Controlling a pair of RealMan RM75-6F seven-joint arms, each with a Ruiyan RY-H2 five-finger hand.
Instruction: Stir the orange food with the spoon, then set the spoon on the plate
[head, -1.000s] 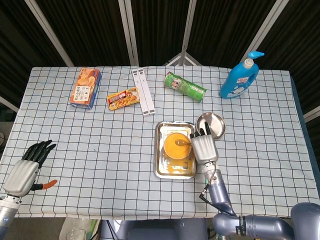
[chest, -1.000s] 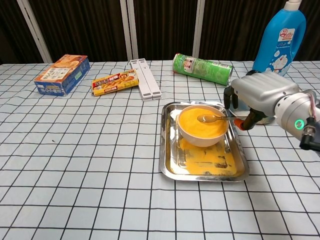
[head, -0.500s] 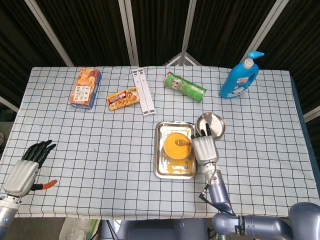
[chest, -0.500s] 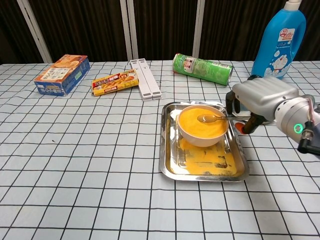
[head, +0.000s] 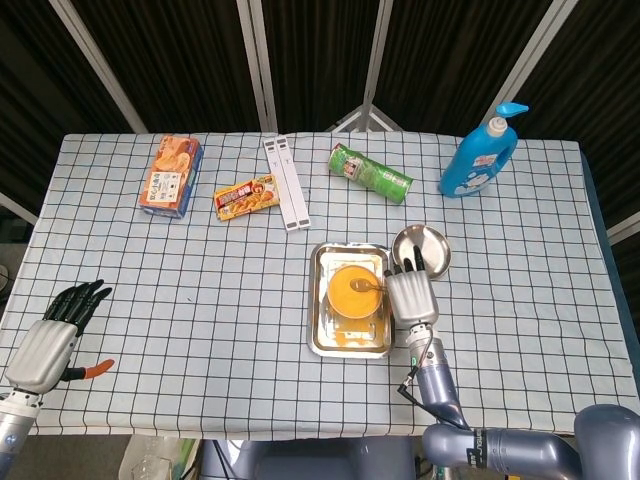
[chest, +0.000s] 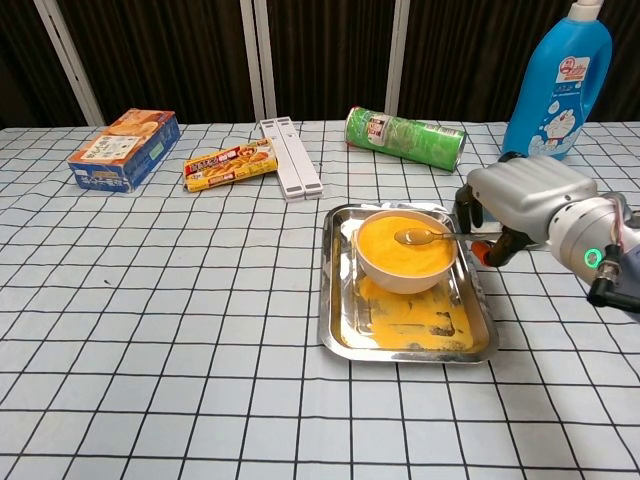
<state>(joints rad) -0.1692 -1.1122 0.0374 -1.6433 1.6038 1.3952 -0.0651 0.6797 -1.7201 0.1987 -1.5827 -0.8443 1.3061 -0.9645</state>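
The right hand (chest: 522, 196) is being held just right of the tray (chest: 340, 322), its fingers closed on the handle of the spoon (chest: 425, 236). Compared with a second ago, the hand has been drawn slightly to the right and away from the bowl, while the spoon's bowl is still being kept over the orange food (chest: 404, 245), level and at the same spot. The left hand (head: 50, 338) is being held unchanged above the near left edge of the table, its fingers spread apart and nothing held in them.

The work is being done on a table covered with a white cloth with a grid of black lines, with dark curtains and pale poles behind it. A plate (head: 433, 243) of bare metal is lying just behind the right hand, touching the tray's far right corner. Farther back, a green can (chest: 405, 137) is lying on its side, a blue bottle (chest: 556, 80) is standing upright, and two food boxes (chest: 125, 148) and a white strip (chest: 291, 157) are lying to the left.

The spoon is being held out leftward from the right hand, its tip resting on the food in the white bowl (chest: 400, 275), which is sitting in the far half of the tray.
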